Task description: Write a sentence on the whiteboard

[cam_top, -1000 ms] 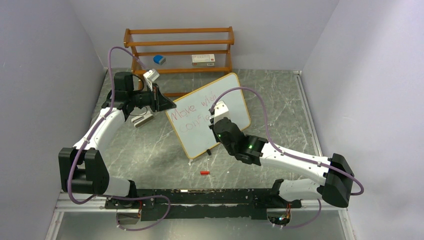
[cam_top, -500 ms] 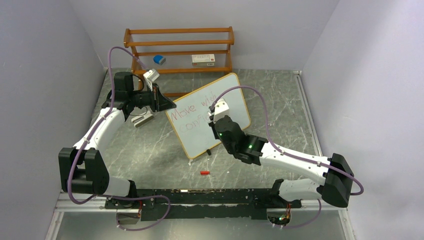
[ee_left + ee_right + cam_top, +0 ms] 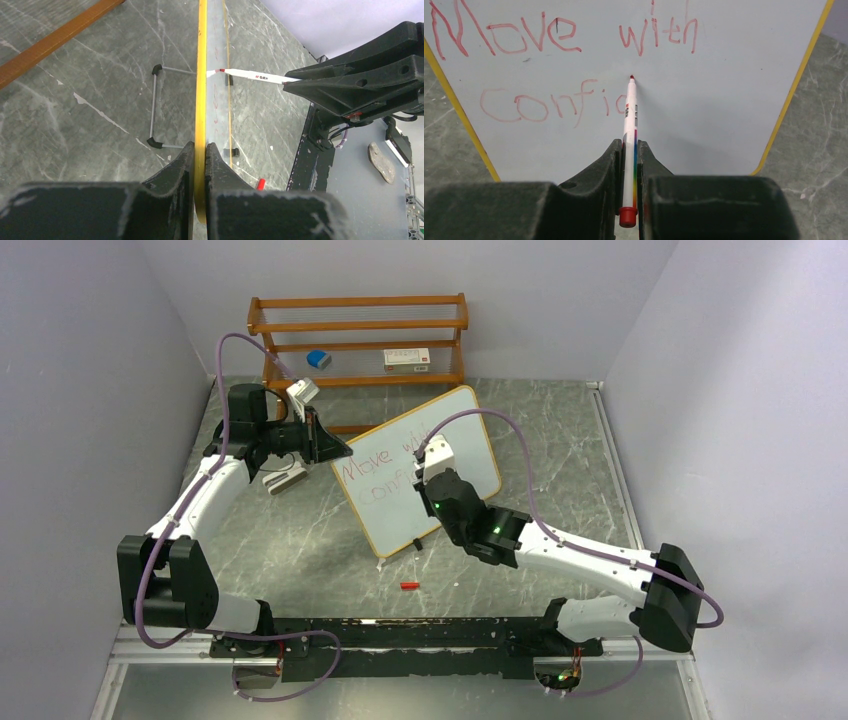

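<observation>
Whiteboard (image 3: 392, 522) edge, yellow frame, pinched tight between left fingers (image 3: 174, 172); right fingers (image 3: 596, 172) clenched on red-tipped marker (image 3: 629, 125), tip at board right after "Confic" under "Move with". Board stands propped on grey marble surface (image 3: 300, 530), near centre, in front of wooden shelf rack (image 3: 358, 340).

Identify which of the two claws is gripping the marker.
The right claw, shut on the red-tipped marker pointing at the whiteboard. The left claw instead clamps the whiteboard's yellow edge.
</observation>
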### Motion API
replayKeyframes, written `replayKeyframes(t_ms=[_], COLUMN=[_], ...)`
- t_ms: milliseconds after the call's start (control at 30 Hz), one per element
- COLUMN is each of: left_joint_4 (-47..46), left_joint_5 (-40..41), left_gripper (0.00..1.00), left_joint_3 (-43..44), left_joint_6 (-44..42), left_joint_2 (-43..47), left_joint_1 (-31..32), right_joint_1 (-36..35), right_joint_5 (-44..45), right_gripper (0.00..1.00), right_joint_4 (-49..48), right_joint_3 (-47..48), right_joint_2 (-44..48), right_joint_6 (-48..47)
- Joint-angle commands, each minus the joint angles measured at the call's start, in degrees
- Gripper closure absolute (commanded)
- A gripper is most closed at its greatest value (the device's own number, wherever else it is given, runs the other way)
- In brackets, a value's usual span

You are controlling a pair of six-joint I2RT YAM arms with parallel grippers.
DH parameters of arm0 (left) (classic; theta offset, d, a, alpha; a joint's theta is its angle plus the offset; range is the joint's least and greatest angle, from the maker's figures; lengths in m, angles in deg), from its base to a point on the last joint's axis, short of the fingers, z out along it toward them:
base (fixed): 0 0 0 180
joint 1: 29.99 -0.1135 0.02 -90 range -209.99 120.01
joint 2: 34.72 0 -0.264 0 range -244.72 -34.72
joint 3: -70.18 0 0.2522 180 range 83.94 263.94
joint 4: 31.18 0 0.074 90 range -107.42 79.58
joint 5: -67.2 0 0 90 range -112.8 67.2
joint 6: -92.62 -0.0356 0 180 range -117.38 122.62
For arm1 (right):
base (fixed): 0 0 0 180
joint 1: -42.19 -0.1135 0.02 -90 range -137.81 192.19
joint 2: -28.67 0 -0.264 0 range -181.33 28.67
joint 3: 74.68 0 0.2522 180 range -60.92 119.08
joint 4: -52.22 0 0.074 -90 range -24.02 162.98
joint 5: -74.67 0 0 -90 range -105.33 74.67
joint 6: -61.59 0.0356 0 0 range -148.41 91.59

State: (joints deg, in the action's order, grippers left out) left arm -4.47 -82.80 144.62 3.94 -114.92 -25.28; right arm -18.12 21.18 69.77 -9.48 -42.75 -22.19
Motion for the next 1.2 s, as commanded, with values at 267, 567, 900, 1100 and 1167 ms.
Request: replayKeyframes(t_ms=[267,567,900,1100,1167], left_joint_4=[1.8,1.9,2.0,2.1,2.1], left_joint_5=[3.2,3.3,3.4,3.6,3.7], left_gripper=[0.95,0.95,0.95,0.95,0.95], left_joint_3=[0.7,0.7,0.7,0.7,0.7], left_joint_6=[-3.9,-3.7,-3.9,-3.9,-3.9], left_joint_2=[-0.4,-0.5,-0.5,-0.5,-0.5], left_joint_1=[0.2,0.2,0.2,0.2,0.2], right_joint_1=[0.5,0.5,0.5,0.5,0.5], right_joint_5=[-1.9,-2.8,-2.2,-0.9,-1.0], right_gripper=[1.0,1.0,1.0,1.0,1.0], right_joint_4=[6.5,7.9,9.0,8.3,7.2], right_joint_3=[-0.1,-1.2,-2.3,-2.8,-3.2], right_joint_2=[0.4,0.3,1.4,2.9,3.9], right_joint_6=[3.5,4.8,5.6,5.4,5.1])
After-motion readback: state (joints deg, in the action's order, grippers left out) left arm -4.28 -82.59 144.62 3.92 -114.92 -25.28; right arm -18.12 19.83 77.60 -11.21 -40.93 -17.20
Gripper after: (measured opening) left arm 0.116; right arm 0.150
